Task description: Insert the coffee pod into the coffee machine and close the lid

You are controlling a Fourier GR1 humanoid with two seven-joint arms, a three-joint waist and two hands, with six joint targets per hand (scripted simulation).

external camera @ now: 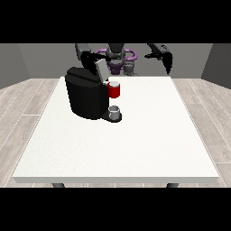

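Note:
The black coffee machine (85, 97) stands on the left half of the white table (149, 135), with its grey lid (99, 70) tilted up at the top. A red thing at the machine (114, 90) sits under the lid at the front. A small grey thing (115, 112) rests on the machine's base below it; I cannot tell whether it is the pod. The hand at the view's left (91, 57) is just above and behind the raised lid. The hand at the view's right (168, 62) hangs in the air over the table's far right edge, fingers straight and pointing down, holding nothing.
The robot's torso (117, 56) stands behind the table's far edge. The wide white tabletop stretches in front of and to the right of the machine. Wooden floor surrounds the table.

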